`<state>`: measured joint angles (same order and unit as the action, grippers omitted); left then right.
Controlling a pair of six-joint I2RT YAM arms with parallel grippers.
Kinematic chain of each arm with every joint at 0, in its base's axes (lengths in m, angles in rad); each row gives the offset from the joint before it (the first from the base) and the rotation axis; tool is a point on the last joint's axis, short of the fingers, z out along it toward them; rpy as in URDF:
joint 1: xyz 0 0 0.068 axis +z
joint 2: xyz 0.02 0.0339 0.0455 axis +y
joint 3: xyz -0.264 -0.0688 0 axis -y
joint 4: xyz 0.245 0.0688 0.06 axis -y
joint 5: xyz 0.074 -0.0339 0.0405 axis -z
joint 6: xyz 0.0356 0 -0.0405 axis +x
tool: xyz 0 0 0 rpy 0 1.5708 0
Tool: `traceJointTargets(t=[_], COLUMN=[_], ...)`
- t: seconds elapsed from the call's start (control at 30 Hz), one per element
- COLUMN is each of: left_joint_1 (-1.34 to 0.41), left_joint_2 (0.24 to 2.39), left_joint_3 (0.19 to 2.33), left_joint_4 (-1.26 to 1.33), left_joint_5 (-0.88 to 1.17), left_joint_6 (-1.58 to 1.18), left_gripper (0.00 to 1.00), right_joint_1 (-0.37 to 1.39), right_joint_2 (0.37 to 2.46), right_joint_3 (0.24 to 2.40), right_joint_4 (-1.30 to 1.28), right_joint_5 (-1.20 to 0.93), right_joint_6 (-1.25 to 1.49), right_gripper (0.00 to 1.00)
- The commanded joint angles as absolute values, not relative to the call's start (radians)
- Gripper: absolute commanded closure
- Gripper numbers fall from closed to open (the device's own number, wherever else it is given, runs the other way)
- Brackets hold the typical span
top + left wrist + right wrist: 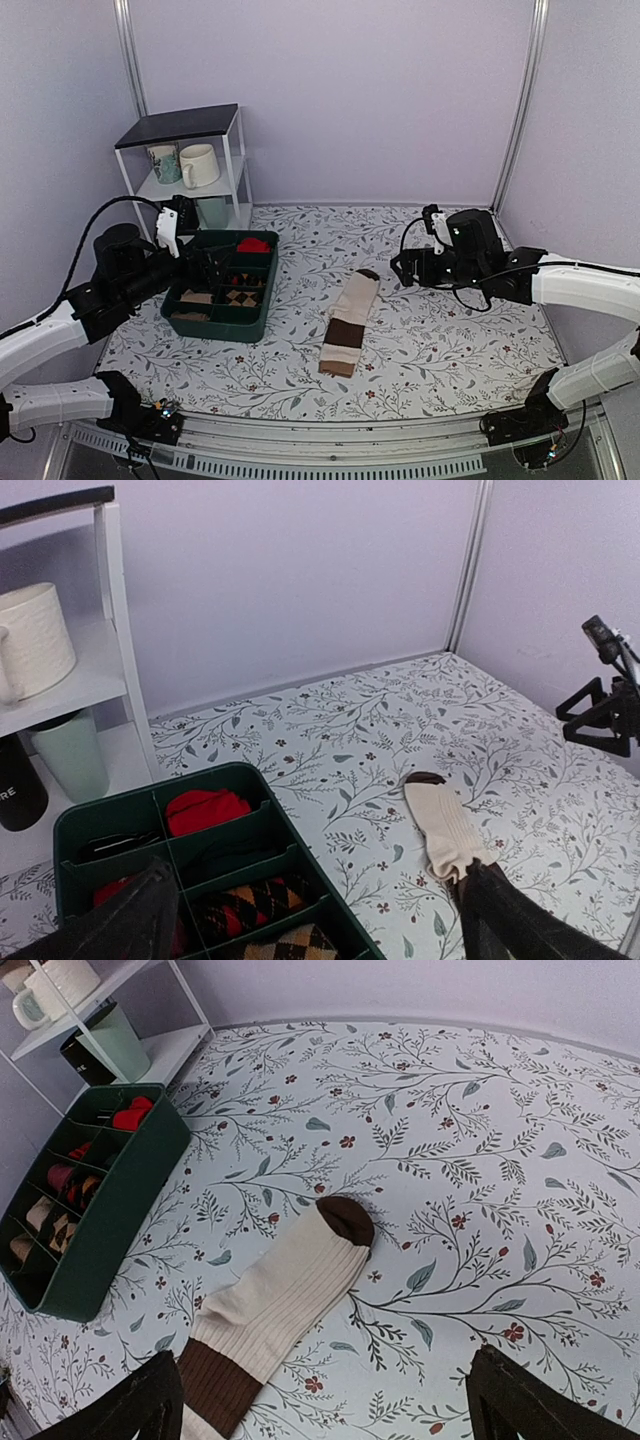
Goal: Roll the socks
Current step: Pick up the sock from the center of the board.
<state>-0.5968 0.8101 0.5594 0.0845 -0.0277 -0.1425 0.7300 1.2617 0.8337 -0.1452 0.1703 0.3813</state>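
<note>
The socks (349, 323) lie flat and stretched out in the middle of the table, cream with dark brown bands and a dark brown toe at the far end. They also show in the left wrist view (443, 827) and the right wrist view (285, 1302). My left gripper (203, 262) hovers open and empty over the green organizer (243, 322), left of the socks. My right gripper (403, 268) is open and empty above the table, right of the socks' toe end. Its fingers (135, 1410) frame the socks in the right wrist view.
The green organizer (100, 820) holds red rolled socks (205, 810) and checked rolled socks (255, 905) in its compartments. A white shelf (235, 160) with mugs (198, 165) stands at the back left. Walls close in the table's back and sides.
</note>
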Motion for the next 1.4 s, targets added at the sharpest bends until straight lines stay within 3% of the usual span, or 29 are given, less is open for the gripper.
traceJointTargets(t=[0.0,0.17,0.43,0.8,1.07,1.37], left_joint_1=[-0.606,-0.606,-0.606,-0.644,-0.819,-1.022], left_joint_2=[0.809,0.807,0.794,0.787,0.896,1.028], left_joint_3=[0.559,0.554,0.529,0.463,0.451,0.424], left_joint_4=[0.081,0.089,0.132,0.204,0.248,0.261], left_joint_5=[0.017,0.034,-0.02,0.199,0.111,0.013], left_joint_6=[-0.127,-0.127,-0.17,-0.156,-0.134,-0.081], left_gripper=[0.01,0.01,0.01,0.01,0.01,0.01], right_joint_1=[0.729,0.729,0.75,0.957,1.135,1.185], right_joint_2=[1.239,1.215,1.172,1.176,1.376,1.535], right_joint_3=[0.804,0.762,0.613,0.395,0.464,0.532], right_joint_4=[-0.105,-0.068,0.067,0.406,0.444,0.521], right_joint_5=[0.173,0.129,-0.175,-0.325,-0.219,-0.134], right_joint_6=[0.359,0.321,0.208,0.138,0.066,-0.029], right_gripper=[0.0,0.0,0.01,0.05,0.11,0.21])
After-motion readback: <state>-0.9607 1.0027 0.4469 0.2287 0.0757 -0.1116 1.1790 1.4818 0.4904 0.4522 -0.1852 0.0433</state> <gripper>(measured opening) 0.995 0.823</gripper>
